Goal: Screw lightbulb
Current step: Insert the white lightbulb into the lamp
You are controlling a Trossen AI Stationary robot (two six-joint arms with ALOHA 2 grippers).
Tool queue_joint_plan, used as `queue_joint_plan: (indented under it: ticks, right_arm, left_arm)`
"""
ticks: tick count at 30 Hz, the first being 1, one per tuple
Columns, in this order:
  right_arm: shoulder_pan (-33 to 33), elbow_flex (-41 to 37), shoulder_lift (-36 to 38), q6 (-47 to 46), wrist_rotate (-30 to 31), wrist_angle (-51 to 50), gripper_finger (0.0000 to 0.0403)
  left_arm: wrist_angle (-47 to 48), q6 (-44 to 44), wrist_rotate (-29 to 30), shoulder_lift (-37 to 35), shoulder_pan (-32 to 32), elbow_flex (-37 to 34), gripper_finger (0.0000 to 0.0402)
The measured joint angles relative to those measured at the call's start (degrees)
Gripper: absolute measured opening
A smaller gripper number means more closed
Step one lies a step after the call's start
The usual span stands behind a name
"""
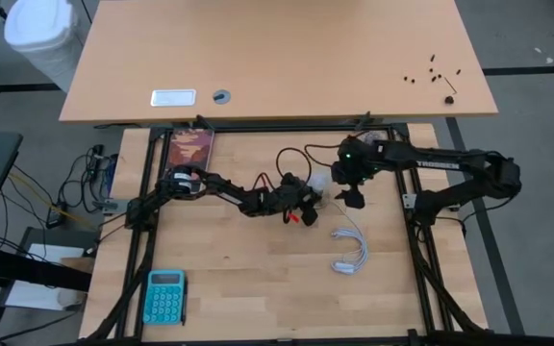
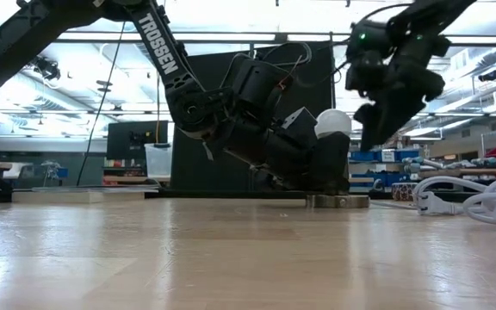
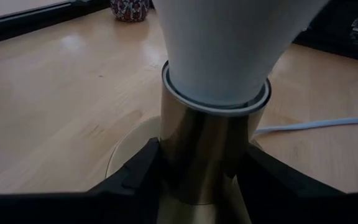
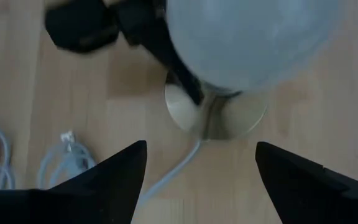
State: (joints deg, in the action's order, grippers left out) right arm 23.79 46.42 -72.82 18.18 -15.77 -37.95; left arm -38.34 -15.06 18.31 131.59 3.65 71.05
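Since the lightbulb [image 3: 219,50] already stood upright in the brass socket [image 3: 207,149], its white dome up and its neck down inside the socket's collar, I judged the threading step to be in hand — how far it was seated, I could not tell from my screens. Around the socket's barrel my left gripper [image 3: 201,180] was clamped, one dark finger [image 3: 132,177] on each side, steadying it near the middle of the table [image 1: 258,298]. From the low view the round base [image 2: 337,201] sat flat on the wood, with the left arm leaning down over it. Above and just beside the bulb hung my right gripper [image 4: 201,168], fingers spread wide and holding nothing, the dome showing between them in its wrist view. Nearby lay a coil of white cable [image 1: 349,252], and farther off, toward the table's corner, a blue calculator [image 1: 164,295]. My next move, I reckoned, called for lowering the right gripper squarely over the dome, closing gently on the glass, and turning — while the left hand held the socket from spinning.
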Motion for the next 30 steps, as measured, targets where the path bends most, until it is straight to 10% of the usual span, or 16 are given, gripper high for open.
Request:
queue_joint_plan:
  ticks: [16,30]
  right_arm:
    - [-4.3,26.5,-21.1,16.1,3.0,-18.9,0.0339]
    - [-6.8,30.0,-24.7,16.4,5.2,-25.4,0.0326]
  left_arm:
    - [-0.3,1.4,-0.9,0.0,-0.3,0.0,0.0178]
    - [-0.2,1.8,-0.9,0.0,-0.3,0.1,0.0178]
